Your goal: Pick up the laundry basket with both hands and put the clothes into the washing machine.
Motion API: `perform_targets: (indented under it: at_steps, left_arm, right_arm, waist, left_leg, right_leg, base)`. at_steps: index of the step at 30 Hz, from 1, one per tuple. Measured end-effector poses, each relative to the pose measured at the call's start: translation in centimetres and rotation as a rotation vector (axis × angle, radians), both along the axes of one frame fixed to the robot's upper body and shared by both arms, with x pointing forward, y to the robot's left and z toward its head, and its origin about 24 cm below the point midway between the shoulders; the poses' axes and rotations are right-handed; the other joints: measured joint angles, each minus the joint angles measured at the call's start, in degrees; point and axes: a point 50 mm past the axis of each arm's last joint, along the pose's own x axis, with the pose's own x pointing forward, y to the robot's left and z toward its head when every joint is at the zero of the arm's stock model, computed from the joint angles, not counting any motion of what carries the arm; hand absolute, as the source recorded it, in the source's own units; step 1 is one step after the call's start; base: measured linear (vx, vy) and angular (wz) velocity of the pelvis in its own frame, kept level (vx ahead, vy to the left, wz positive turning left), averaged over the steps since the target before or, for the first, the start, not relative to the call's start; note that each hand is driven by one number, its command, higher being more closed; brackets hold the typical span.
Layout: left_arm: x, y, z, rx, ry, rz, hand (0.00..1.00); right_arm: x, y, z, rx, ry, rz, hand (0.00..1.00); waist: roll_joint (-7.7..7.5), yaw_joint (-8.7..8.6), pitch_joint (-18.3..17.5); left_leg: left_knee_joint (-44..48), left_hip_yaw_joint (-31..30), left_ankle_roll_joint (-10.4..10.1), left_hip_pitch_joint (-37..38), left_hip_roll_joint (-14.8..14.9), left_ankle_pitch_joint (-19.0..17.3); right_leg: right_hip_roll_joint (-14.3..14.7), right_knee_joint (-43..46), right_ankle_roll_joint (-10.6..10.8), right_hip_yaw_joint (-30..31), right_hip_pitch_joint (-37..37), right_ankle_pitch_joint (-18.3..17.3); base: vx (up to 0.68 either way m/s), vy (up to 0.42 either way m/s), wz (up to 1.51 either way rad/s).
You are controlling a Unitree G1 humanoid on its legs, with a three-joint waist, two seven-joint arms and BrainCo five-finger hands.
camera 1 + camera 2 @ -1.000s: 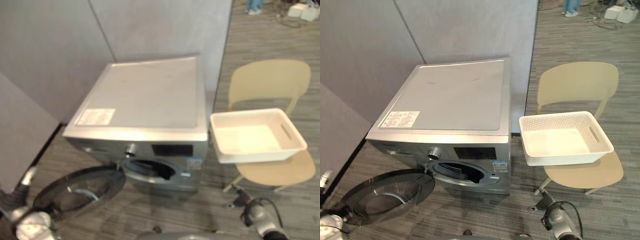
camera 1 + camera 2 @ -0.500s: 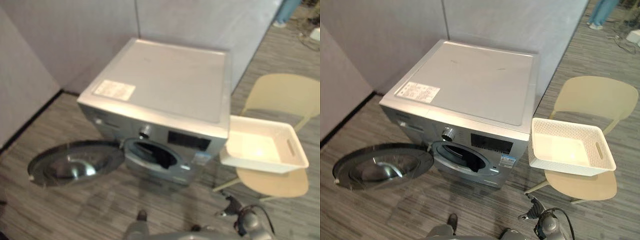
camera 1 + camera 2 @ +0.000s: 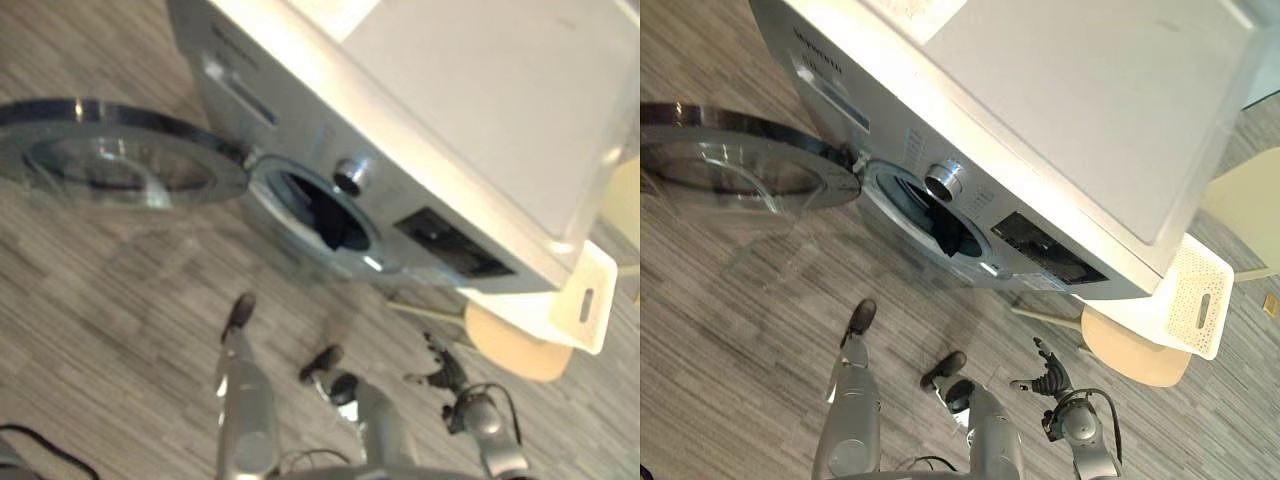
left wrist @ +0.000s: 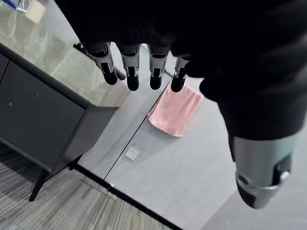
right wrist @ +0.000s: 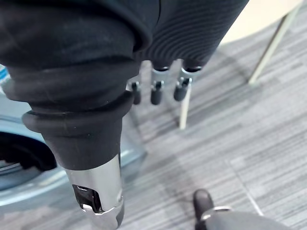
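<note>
The white laundry basket (image 3: 1192, 308) rests on a beige chair (image 3: 1128, 354) against the right side of the silver washing machine (image 3: 1060, 120); its inside is hidden from here. The machine's round glass door (image 3: 730, 160) hangs open to the left, and the drum opening (image 3: 936, 216) looks dark inside. My right hand (image 3: 1045, 380) hangs low near the floor in front of the chair, fingers (image 5: 156, 91) relaxed and empty. In the left wrist view my left hand (image 4: 139, 72) has straight fingers and holds nothing.
Grey wood-look floor (image 3: 730, 330) stretches in front of the machine. The left wrist view shows a pink cloth (image 4: 175, 109) hanging on a grey wall and a dark cabinet (image 4: 43, 120) beside it. A chair leg (image 5: 184, 112) stands just past my right fingers.
The whole picture has swung and tilted, so the camera moved closer over the machine. Machine, door, basket and chair keep their places. My right hand stays low at the right.
</note>
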Motion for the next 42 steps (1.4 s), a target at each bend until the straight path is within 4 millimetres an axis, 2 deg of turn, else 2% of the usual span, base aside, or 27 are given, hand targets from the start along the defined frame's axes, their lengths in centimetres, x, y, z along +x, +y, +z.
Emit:
perform_targets:
  at_steps: [4,7,10,14,18,22,27,30,32,35,38,42]
  left_arm:
    - [0.5,-0.2,-0.3,-0.004,0.019,-0.043,0.00]
    - [1.5,-0.7,-1.3,-0.028,0.036,-0.088,0.00]
    - [2.0,-1.4,-1.6,-0.013,0.035,-0.132,0.00]
    - [2.7,-1.9,-2.2,-0.038,0.032,-0.193,0.00]
    - [3.5,-4.2,-0.5,0.040,-0.038,-0.283,0.00]
    - [3.9,-6.6,0.9,0.119,-0.151,-0.318,0.00]
    - [3.4,-7.8,2.3,0.191,-0.244,-0.310,0.00]
    - [3.7,-8.9,4.0,0.232,-0.280,-0.365,0.00]
    - [3.6,-8.7,4.6,0.228,-0.262,-0.396,0.00]
    - [4.4,-8.5,5.1,0.173,-0.241,-0.453,0.00]
    - [5.0,-8.3,5.3,0.143,-0.197,-0.471,0.00]
    - [5.3,-8.7,6.0,0.178,-0.135,-0.458,0.00]
  right_arm:
    - [1.2,0.5,2.1,0.034,-0.124,-0.027,0.00]
    - [1.8,0.8,3.5,0.064,-0.209,-0.046,0.00]
    - [2.0,1.2,4.7,0.078,-0.280,-0.053,0.00]
    - [1.0,1.9,5.0,0.100,-0.288,-0.033,0.00]
    - [0.3,2.2,4.9,0.130,-0.284,-0.040,0.00]
    - [-0.8,2.5,4.7,0.143,-0.271,-0.035,0.00]
    - [-1.6,2.5,4.3,0.150,-0.251,-0.032,0.00]
    - [-1.5,2.6,4.6,0.161,-0.269,-0.013,0.00]
    - [-1.4,2.6,4.9,0.163,-0.280,-0.006,0.00]
    - [-1.4,2.3,4.9,0.151,-0.274,0.014,0.00]
    - [-1.4,1.7,5.1,0.141,-0.272,0.018,0.00]
    - [-1.6,1.7,5.0,0.154,-0.264,0.029,0.00]
  waist:
    - [-1.50,0.04,2.06]
    - [-1.68,0.70,2.96]
    - [-1.67,0.70,2.97]
    - [-1.67,0.75,2.96]
    - [-1.66,0.93,2.97]
    - [-1.59,0.94,2.97]
    - [-1.46,1.12,2.91]
    - [-1.40,2.23,2.88]
    - [-1.35,2.22,2.87]
    - [-0.40,2.17,2.52]
    - [1.45,1.48,1.73]
    - [2.12,1.50,0.50]
  left_leg:
    - [0.02,-2.28,-0.26,-3.13,0.04,0.12]
    - [0.09,-2.88,-0.32,-4.49,0.02,0.08]
    - [0.49,-2.95,-0.39,-6.77,0.14,0.02]
    - [0.89,-2.56,-0.41,-8.13,0.72,0.01]
    - [2.66,-1.19,-0.74,-10.83,1.84,-0.25]
    - [4.15,-0.26,-1.69,-12.23,2.53,-1.11]
    - [6.27,2.33,-1.68,-13.87,3.00,-1.11]
    - [8.25,3.68,-1.66,-15.39,3.56,-1.11]
    - [8.71,3.86,-1.64,-15.83,3.91,-1.12]
    - [10.10,4.01,-1.56,-17.05,4.46,-1.16]
    - [10.31,4.11,-1.43,-17.97,5.42,-1.74]
    - [10.53,4.26,-1.25,-19.78,6.24,-2.30]
  right_leg:
    - [0.02,-0.41,-0.13,-2.49,-1.01,-0.72]
    - [0.23,-0.81,-0.12,-3.62,-1.18,-0.84]
    - [0.66,-1.60,-0.09,-4.73,-2.21,-0.78]
    - [1.36,-2.67,-0.05,-5.62,-2.44,-0.69]
    - [4.09,-6.26,-0.38,-6.73,-2.47,0.58]
    - [5.54,-7.73,-0.48,-6.74,-2.60,0.88]
    - [7.09,-9.35,-0.60,-6.48,-2.66,0.95]
    - [8.48,-11.21,-1.38,-6.32,-2.62,1.47]
    - [9.20,-12.02,-1.75,-6.30,-2.63,1.75]
    - [10.39,-13.27,-2.25,-6.27,-2.67,2.44]
    - [11.80,-14.47,-2.47,-6.24,-3.00,3.16]
    - [12.61,-14.41,-2.48,-6.34,-4.58,3.17]
  base:
    - [0.06,-0.054,0.32]
    - [0.04,-0.044,0.21]
    - [0.02,-0.025,0.10]
    - [0.02,-0.044,0.07]
    - [-0.02,-0.047,0.03]
    - [-0.03,-0.023,-0.07]
    - [-0.01,-0.003,-0.02]
    - [-0.04,0.001,-0.03]
    - [-0.04,0.007,-0.05]
    - [-0.06,0.040,-0.04]
    - [-0.09,0.088,-0.09]
    - [-0.07,0.121,-0.07]
